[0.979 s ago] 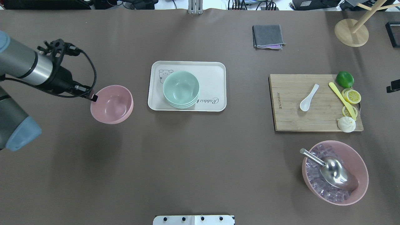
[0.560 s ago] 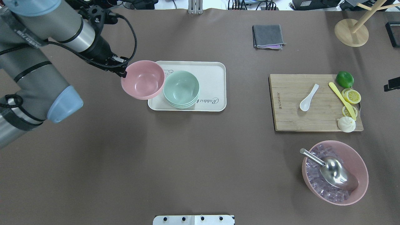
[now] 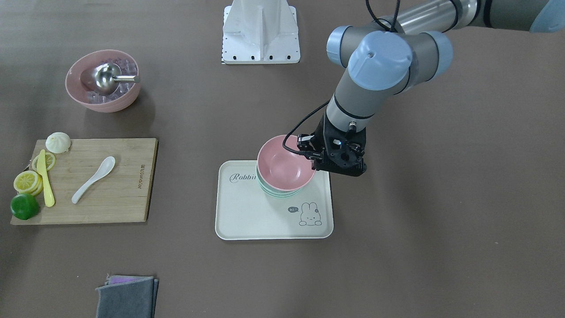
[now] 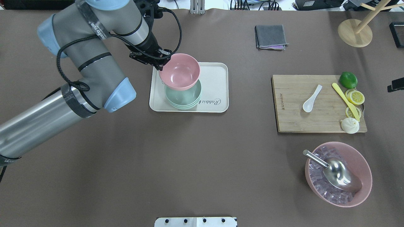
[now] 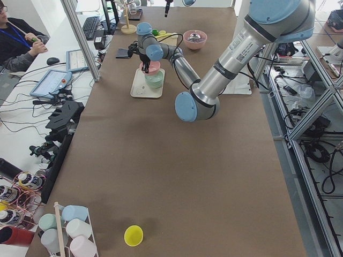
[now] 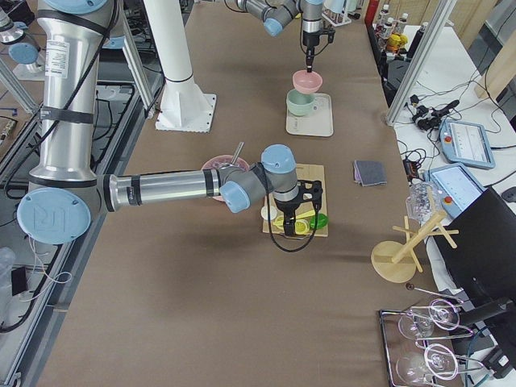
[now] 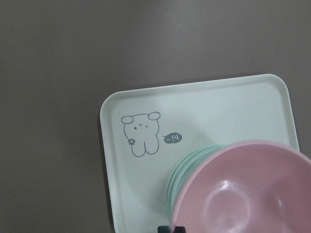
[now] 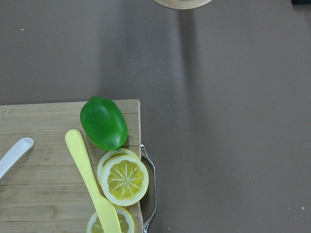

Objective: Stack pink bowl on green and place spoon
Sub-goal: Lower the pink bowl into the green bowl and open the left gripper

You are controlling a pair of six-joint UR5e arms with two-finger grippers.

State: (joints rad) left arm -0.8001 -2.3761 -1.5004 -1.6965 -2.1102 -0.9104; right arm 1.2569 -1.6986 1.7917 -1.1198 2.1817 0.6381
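Left gripper (image 4: pixel 159 65) is clamped on the rim of the pink bowl (image 4: pixel 180 72), its fingertips mostly hidden by the edge. The bowl hangs over the green bowls (image 4: pixel 183 98) on the tray (image 4: pixel 216 78) mid-frame, but I can't tell if they touch. The left arm comes in from the lower left, elbow bent, wrist down. Right gripper (image 6: pixel 288 226) is too small to say if it's apart, and the spoon (image 4: pixel 311 98) lies on the cutting board (image 4: pixel 290 121).
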